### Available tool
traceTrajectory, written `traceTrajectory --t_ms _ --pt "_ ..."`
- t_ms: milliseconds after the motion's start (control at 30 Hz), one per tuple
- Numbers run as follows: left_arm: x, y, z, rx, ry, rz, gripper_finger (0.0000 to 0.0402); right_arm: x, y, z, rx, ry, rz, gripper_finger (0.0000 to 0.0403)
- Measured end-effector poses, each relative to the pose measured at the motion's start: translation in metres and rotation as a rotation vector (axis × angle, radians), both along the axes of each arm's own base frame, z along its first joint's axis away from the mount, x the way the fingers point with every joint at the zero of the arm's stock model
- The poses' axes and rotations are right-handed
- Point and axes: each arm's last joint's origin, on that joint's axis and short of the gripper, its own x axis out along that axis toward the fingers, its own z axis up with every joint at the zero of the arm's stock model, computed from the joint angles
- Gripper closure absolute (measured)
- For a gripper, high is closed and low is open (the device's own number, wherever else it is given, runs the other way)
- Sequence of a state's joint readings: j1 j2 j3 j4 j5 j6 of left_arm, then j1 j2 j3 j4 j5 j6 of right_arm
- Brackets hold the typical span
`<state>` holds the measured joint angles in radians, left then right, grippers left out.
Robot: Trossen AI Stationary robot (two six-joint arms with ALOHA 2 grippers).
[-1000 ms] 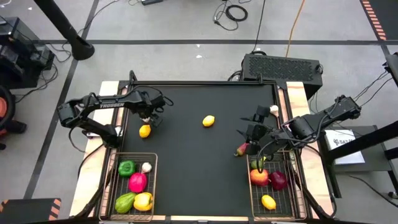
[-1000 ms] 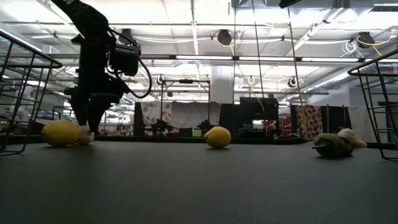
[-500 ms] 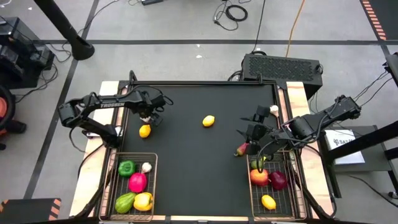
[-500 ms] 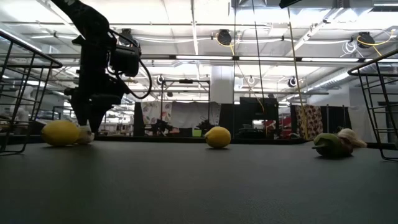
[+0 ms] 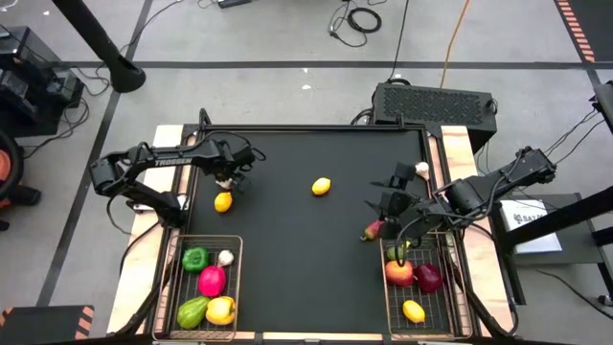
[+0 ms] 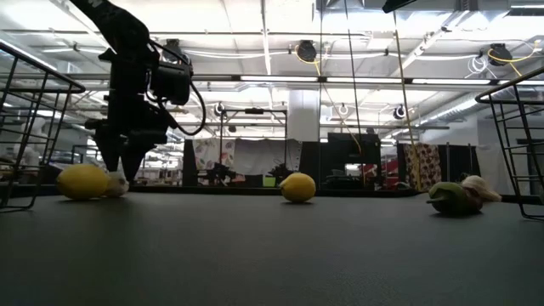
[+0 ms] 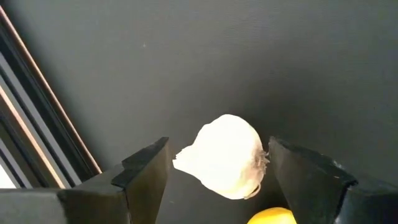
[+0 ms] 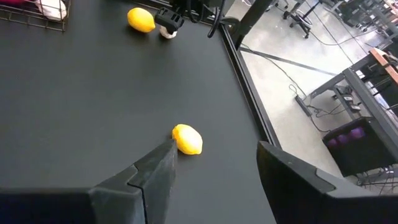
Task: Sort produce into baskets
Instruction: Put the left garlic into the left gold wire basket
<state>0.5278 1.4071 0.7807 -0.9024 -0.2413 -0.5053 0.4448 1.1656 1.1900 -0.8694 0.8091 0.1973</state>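
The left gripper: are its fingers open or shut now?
Open. The left gripper has its fingers apart, with the garlic bulb between them.

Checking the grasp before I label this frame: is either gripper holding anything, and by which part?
Nothing is held. The left gripper stands open around the garlic on the mat, fingers not touching it. The right gripper is open and empty.
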Motion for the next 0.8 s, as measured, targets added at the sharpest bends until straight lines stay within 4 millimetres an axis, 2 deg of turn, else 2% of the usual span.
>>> traceTrajectory --t_ms 233,467,800 --pt "0.002 -0.004 -0.002 -0.005 -0.009 -0.007 0.0124 0.0 0.0 0.0 0.002 0.004 0.003 0.019" --pt "-0.012 -0.011 -0.024 -0.022 0.04 -0.004 0.0124 0.0 0.0 0.0 0.002 0.004 0.003 0.019" --pt "-0.01 -0.009 -0.025 0.01 0.028 -0.041 0.0124 0.0 0.0 0.0 0.002 0.004 0.003 0.019"
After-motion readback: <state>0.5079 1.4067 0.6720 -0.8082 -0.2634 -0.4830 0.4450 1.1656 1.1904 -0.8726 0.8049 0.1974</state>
